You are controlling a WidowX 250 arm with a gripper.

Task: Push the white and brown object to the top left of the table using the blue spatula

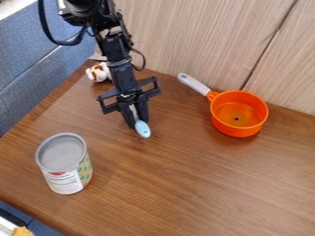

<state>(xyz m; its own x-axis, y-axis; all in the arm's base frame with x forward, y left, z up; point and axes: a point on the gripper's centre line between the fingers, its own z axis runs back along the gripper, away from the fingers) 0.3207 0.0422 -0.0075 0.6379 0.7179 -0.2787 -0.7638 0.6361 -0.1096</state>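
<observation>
The gripper (pixel 137 120) hangs low over the upper-left middle of the table, its fingers shut on the blue spatula (pixel 143 129). The spatula's light blue rounded end sticks out below the fingertips, while its paler part lies between the fingers. Up near the table's top-left corner, the white and brown object (pixel 98 73) rests behind and left of the gripper, apart from it. The arm partly covers that object's right side.
An orange pan (pixel 239 114) with a grey handle stands at the right near the back wall. At the lower left is a large can (pixel 64 163) with a grey lid. Wood panelling borders the wooden table (pixel 184 184) at the back, a blue partition at the left.
</observation>
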